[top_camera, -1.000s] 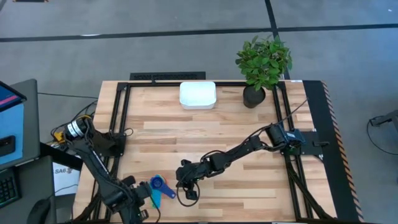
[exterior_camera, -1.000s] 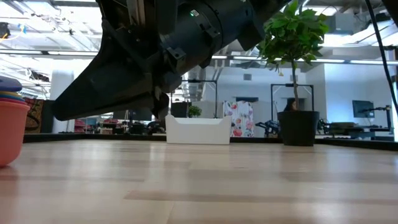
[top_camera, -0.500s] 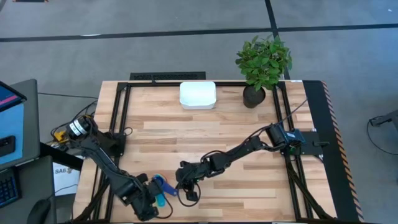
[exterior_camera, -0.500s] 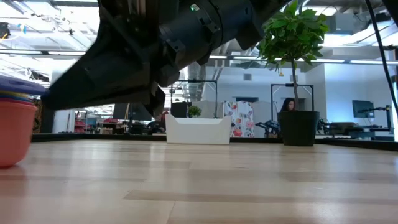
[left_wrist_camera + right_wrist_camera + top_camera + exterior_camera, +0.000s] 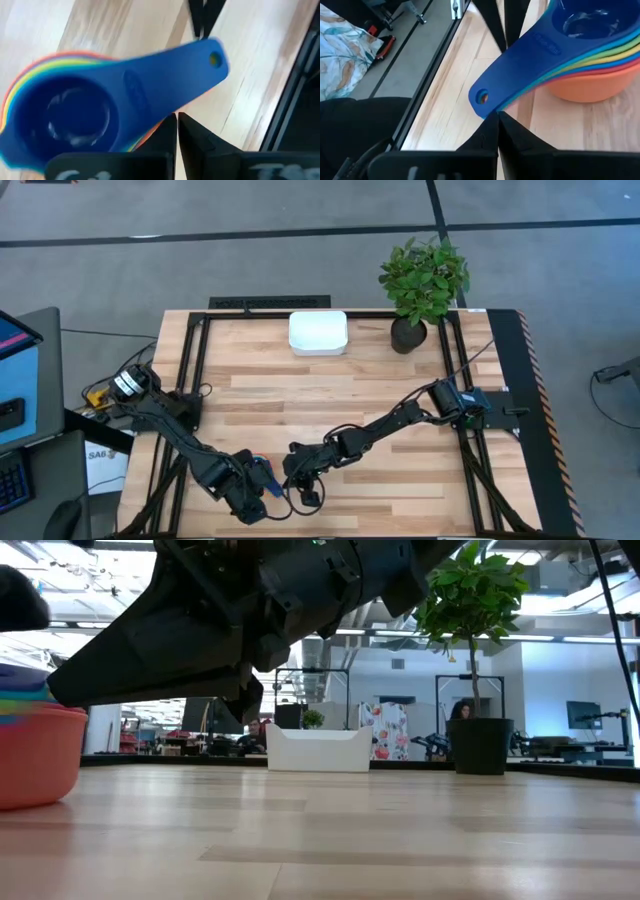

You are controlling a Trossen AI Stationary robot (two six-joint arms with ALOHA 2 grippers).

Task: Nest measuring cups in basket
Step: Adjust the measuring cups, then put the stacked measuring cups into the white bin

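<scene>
The measuring cups (image 5: 75,107) sit nested in one stack on the table near its front edge, left of centre. A blue cup is on top and an orange one at the bottom (image 5: 592,82). The stack also shows in the high view (image 5: 262,469) and the low view (image 5: 35,765). My left gripper (image 5: 176,125) is shut, with its tips at the stack's side under the blue handle. My right gripper (image 5: 498,122) is shut, just off the handle's free end (image 5: 482,97). The white basket (image 5: 318,333) stands at the table's far edge. My left gripper has its shut fingertips (image 5: 170,125) at the side of the stack, below the top blue cup's handle (image 5: 165,80) near where it joins the bowl. The handle hides the place of contact. The stack stands upright on the table. My right gripper has its shut fingertips (image 5: 492,125) close under the handle's free end; I cannot tell whether they touch it.
A black pot with a green plant (image 5: 408,335) stands right of the basket at the far edge. Black frame rails (image 5: 190,380) run along the table's left and right sides. Bare wood (image 5: 320,395) lies between the stack and the basket.
My left gripper has swung from the table's near left corner toward the right, up to the cup stack. The stack has slid a little along the table, showing larger and farther right in the low view. My right gripper has stayed by the handle.
</scene>
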